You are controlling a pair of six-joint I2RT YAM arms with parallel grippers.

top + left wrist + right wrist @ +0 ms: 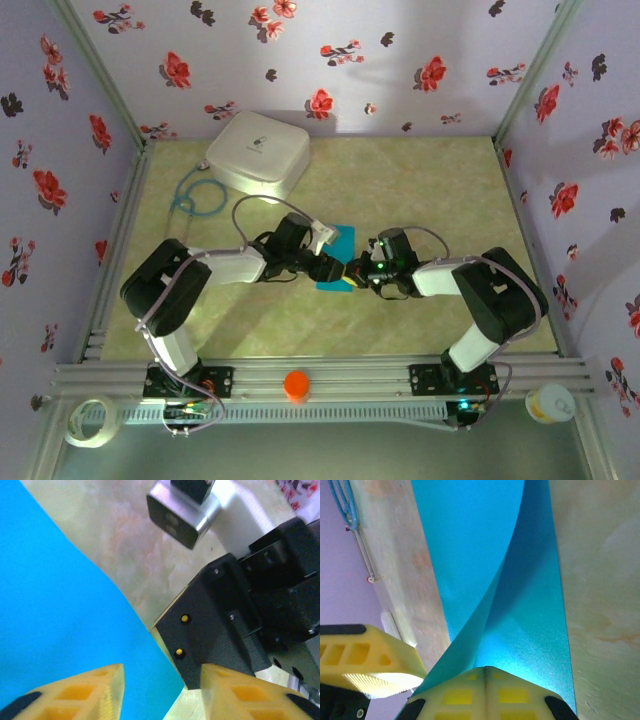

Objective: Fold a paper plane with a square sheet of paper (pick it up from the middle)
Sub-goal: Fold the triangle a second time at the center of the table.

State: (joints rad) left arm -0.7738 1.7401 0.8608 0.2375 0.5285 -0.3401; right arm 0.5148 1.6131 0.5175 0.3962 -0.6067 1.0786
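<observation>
Three floral walls (400,40) enclose a marbled green table (440,190), turquoise paper (343,242) at centre

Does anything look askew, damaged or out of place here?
The square sheet of paper is not flat: pinched in the shut right gripper, it lifts off the table and curls into a soft, uncreased bend. The left gripper stands open at its edge. Nothing looks torn or spilled.

Left gripper (161,687) jaws apart; square sheet of paper (55,620) reaching between them; black housing (220,630) right.

Open table (430,190) right of white box (258,150)
</observation>
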